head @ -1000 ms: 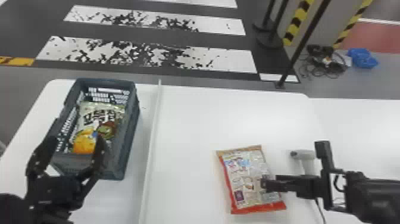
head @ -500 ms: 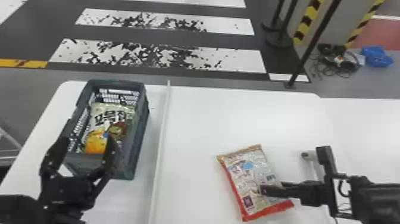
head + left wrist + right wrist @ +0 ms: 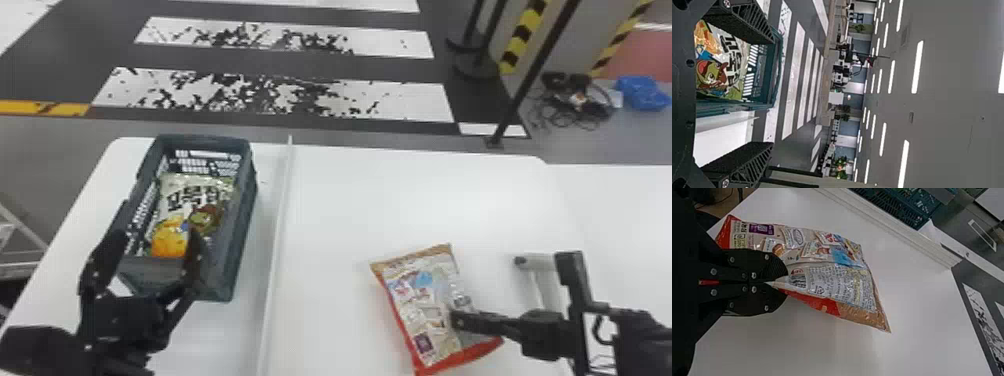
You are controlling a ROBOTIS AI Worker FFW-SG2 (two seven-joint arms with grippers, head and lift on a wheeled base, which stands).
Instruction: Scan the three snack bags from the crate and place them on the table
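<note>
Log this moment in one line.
right end effector: shut on red-edged snack bag | left end effector: open, near crate | pale snack bag: inside crate

Red-edged snack bag [image 3: 417, 302] is seen turned compared with a second ago, its far end swung toward the left; near end, with right gripper [image 3: 457, 320], is brought slightly nearer. Head view is panned a little left.

Left on the white flat desk [image 3: 350, 200] stands a dark-green rectangular plastic crate [image 3: 245, 215], a pale-green rectangular plastic bag [image 3: 192, 200] inside. Rightward come a long white strip [image 3: 277, 215], a red-edged rectangular plastic bag [image 3: 415, 295], then a whitish T-shaped scanner [image 3: 539, 262].
</note>
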